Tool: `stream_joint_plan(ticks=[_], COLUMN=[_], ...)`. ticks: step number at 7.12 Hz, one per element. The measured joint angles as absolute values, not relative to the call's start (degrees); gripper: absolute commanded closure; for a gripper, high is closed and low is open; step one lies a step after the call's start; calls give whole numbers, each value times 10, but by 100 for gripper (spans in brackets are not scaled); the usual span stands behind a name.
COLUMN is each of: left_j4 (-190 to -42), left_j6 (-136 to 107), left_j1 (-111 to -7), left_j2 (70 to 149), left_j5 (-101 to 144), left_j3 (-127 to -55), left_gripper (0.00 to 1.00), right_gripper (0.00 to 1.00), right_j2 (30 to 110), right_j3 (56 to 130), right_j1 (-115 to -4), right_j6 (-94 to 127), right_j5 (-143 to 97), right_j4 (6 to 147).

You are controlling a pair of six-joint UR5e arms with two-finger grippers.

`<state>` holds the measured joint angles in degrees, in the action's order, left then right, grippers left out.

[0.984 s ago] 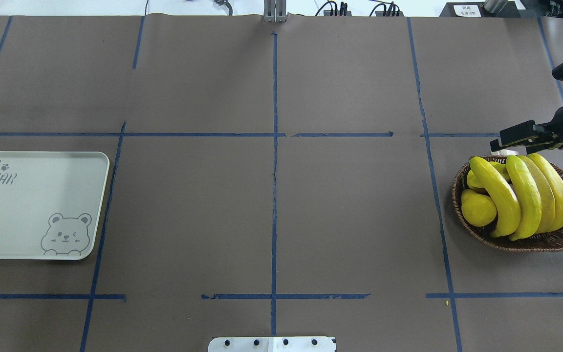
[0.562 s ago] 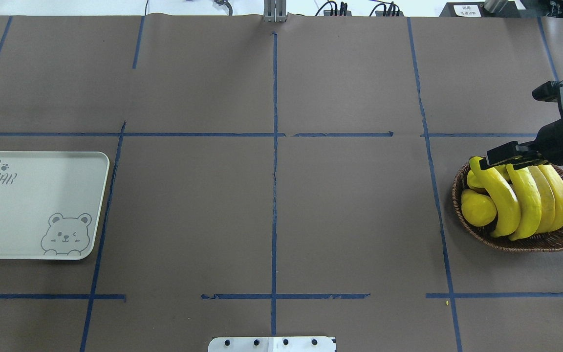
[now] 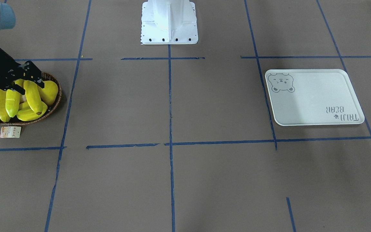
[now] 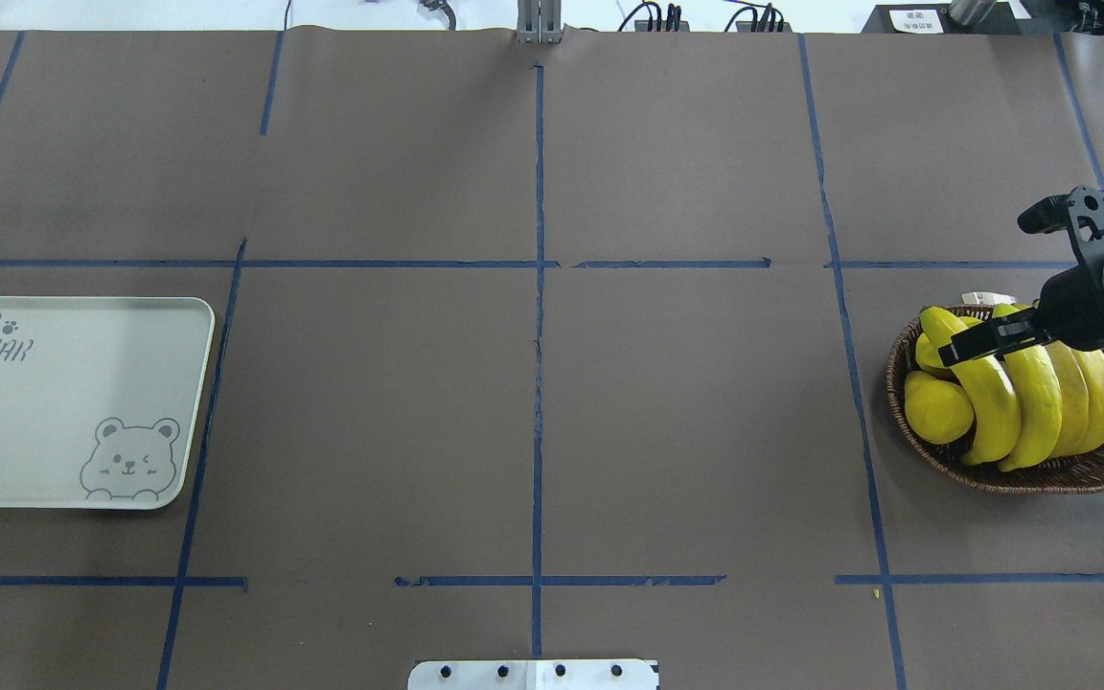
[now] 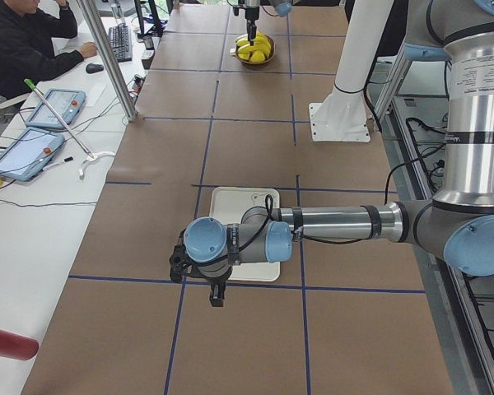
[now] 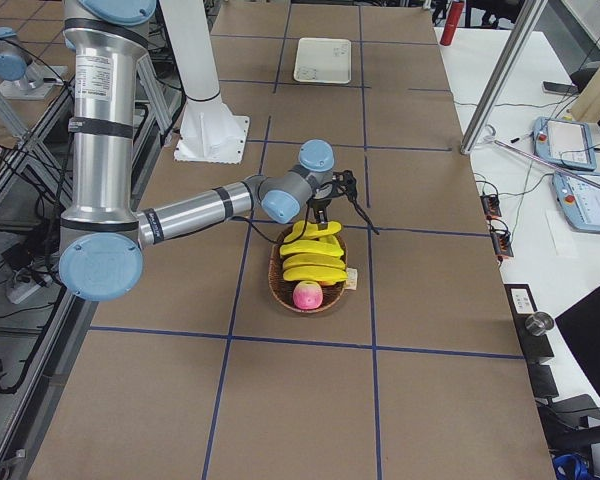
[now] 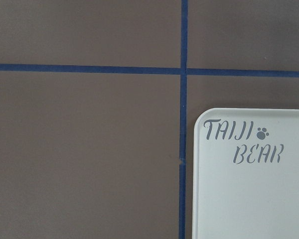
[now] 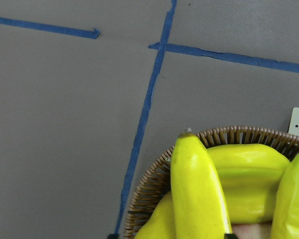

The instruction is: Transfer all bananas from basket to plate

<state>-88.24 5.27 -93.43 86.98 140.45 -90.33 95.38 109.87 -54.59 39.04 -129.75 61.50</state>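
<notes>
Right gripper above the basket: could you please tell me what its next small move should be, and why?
Probably lower the open jaws further around the banana. The right gripper hangs open over the oval brown wicker basket, its jaws either side of one long yellow banana near its end, and the white rectangular bear-print plate holds no banana yet.
</notes>
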Motion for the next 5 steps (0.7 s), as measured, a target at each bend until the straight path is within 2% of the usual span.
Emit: stream_joint_plan(ticks=[5], left_j4=[-882], left_j6=[52], left_j1=[-934], left_j2=[867], left_j5=[1405], left_j3=[-903], left_gripper=[0], right_gripper=[24], right_j2=[974], right_j3=[1097], right_j1=[-541], right_j6=[361], right_j5=[-1296], right_j4=[616])
